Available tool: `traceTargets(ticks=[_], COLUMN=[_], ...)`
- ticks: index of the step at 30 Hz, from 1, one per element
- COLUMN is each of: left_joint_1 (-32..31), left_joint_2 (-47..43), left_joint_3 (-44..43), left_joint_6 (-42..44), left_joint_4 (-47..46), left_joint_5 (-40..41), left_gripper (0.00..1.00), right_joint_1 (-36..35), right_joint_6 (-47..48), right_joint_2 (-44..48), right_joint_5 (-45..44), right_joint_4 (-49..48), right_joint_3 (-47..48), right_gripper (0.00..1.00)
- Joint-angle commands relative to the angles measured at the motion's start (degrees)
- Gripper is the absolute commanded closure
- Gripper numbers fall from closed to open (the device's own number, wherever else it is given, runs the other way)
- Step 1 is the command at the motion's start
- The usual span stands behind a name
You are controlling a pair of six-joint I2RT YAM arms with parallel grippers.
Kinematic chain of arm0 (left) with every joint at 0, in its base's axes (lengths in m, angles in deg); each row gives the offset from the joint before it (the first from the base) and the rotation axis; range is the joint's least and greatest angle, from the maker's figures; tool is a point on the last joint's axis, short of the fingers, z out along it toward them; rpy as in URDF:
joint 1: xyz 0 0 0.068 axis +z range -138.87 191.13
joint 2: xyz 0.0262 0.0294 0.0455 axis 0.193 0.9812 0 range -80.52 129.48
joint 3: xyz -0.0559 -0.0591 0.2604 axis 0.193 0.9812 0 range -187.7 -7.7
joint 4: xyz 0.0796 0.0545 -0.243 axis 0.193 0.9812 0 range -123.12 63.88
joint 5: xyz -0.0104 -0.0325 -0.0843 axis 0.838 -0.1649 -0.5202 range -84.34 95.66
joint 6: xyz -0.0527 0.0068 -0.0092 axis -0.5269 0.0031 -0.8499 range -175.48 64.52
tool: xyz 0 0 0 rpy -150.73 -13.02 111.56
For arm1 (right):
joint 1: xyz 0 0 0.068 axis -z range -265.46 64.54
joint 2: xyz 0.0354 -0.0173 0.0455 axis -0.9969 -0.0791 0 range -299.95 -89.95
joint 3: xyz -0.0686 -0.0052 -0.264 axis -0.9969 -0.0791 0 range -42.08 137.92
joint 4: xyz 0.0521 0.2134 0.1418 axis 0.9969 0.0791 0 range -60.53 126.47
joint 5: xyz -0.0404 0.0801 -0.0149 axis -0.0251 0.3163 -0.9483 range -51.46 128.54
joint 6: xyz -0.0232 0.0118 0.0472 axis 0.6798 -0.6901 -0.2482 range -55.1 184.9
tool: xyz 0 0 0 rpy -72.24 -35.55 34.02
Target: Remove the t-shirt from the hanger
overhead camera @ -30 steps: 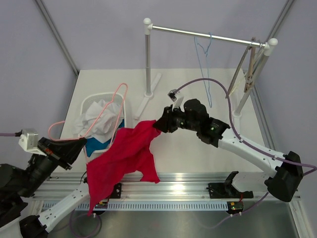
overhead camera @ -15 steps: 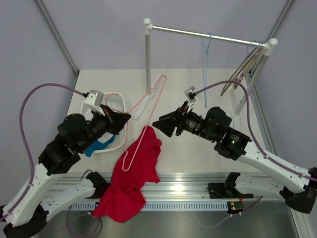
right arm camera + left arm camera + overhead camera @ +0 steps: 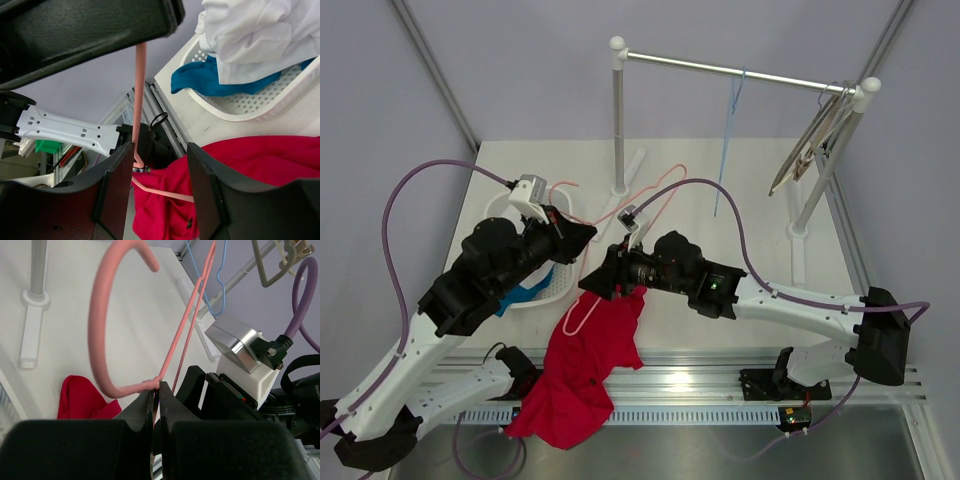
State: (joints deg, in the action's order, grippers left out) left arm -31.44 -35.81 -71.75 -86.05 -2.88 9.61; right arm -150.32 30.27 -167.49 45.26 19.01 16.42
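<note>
Near the red t-shirt (image 3: 590, 350), left pincer (image 3: 156, 390) tight on the pink hanger (image 3: 97, 325), right pincer (image 3: 160, 150) half-open.

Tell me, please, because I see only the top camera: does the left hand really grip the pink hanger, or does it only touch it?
Observer: It grips. In the left wrist view the left hand is shut on the pink hanger, right at the foot of its hook.
Operator: And the right hand, is it closed on something?
Observer: No. The right wrist view shows the right hand open. The hanger wire passes between its jaws, and they do not clamp it.
Operator: What lies under that hand?
Observer: The red t-shirt, with a length of hanger wire lying across the cloth.
</note>
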Motion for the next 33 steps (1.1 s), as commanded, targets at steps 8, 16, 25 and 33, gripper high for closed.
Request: traceTargets(ticks=[8, 16, 25, 33], left_joint_1=[-0.2, -0.2, -0.2, -0.2], left_joint_2=[-1.3, -1.7, -6.5, -15.2], left_joint_3=[3.5, 3.8, 6.0, 11.3], left_joint_6=[-5.6, -6.3, -5.3, -8.4], left_joint_4=[-8.8, -9.7, 2.9, 23.1], left_joint_5=[8.7, 7.4, 1.4, -0.4], left_gripper=[1.0, 1.0, 0.01, 0.01], right_joint_1=[-2.9, -2.9, -2.3, 4.6], right_joint_6=[-2.8, -2.6, -4.4, -4.7], right_joint_2=[0.0, 0.3, 7.8, 12.1], right_joint_5=[-1.6, -4.0, -10.4, -10.6], right_joint_4=[-9.8, -4.9, -4.3, -0.4], right_joint_3=[-1.1, -0.4, -4.2, -3.2], right_gripper=[0.43, 0.72, 1.0, 1.0])
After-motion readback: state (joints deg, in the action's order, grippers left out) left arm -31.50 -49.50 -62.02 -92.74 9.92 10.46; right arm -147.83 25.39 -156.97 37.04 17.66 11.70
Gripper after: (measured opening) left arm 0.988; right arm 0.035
